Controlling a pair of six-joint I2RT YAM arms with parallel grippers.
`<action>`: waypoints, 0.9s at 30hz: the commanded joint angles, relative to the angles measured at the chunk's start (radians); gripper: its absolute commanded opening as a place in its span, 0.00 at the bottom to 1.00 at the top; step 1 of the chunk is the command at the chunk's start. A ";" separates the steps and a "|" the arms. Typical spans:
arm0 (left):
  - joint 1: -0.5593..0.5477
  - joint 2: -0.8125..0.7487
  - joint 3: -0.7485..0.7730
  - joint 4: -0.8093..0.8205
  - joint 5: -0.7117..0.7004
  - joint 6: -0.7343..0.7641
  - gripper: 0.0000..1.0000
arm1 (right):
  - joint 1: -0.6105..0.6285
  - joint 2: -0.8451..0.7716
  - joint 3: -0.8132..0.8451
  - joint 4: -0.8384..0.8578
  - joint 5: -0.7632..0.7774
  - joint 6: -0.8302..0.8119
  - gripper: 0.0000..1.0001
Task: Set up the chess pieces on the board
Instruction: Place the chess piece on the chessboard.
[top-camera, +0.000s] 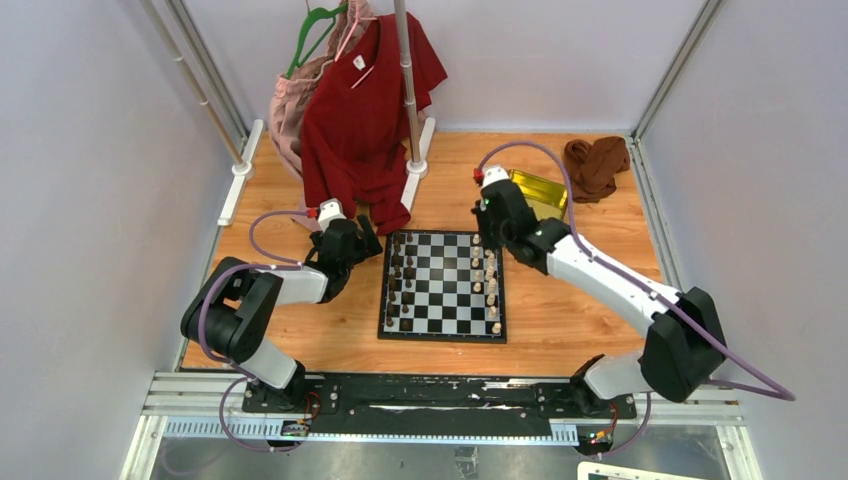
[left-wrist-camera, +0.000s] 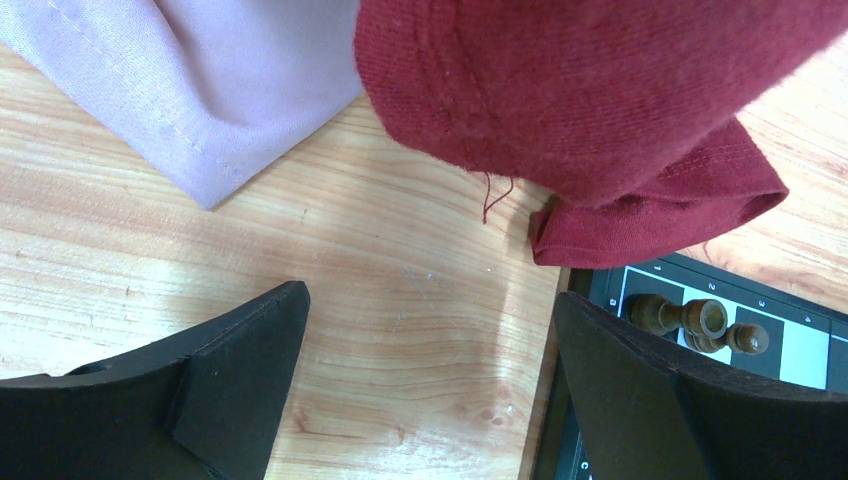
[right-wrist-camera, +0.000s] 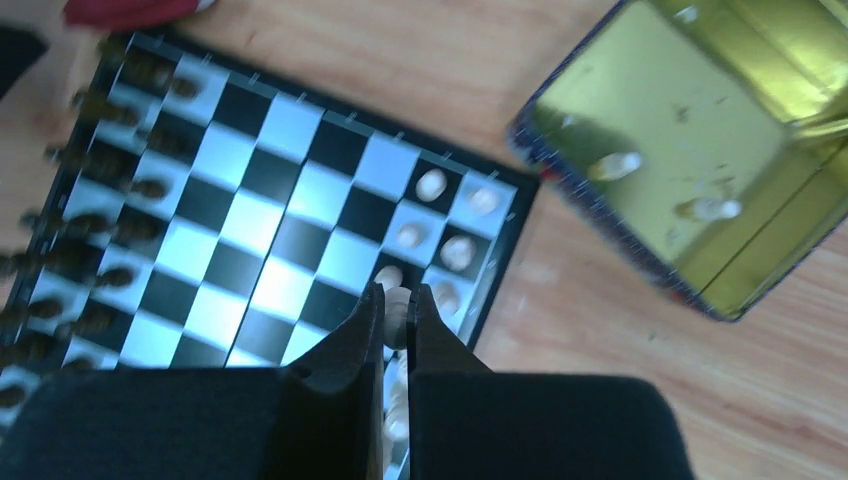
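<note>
Chess pieces: lining both side edges of the board; two lying in the tin, awaiting placing. Right end effector pinching a cream piece; left end effector gaping empty.

Robot lab test cell, plain white walls, aluminium frame posts, mounting rail

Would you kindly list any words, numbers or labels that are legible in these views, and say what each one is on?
Nothing can be read with certainty.
board border: small white coordinate marks, too small to read.
red shirt, white neck label: too small to read.
gold tin: no lettering visible.
</note>
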 joint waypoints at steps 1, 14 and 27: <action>0.008 0.001 -0.023 -0.035 -0.004 -0.002 1.00 | 0.121 -0.087 -0.060 -0.083 0.069 0.001 0.00; 0.008 0.004 -0.019 -0.035 -0.004 -0.001 1.00 | 0.332 -0.163 -0.214 -0.125 0.122 0.111 0.00; 0.008 0.004 -0.020 -0.035 -0.004 0.000 1.00 | 0.379 -0.089 -0.273 -0.064 0.155 0.149 0.00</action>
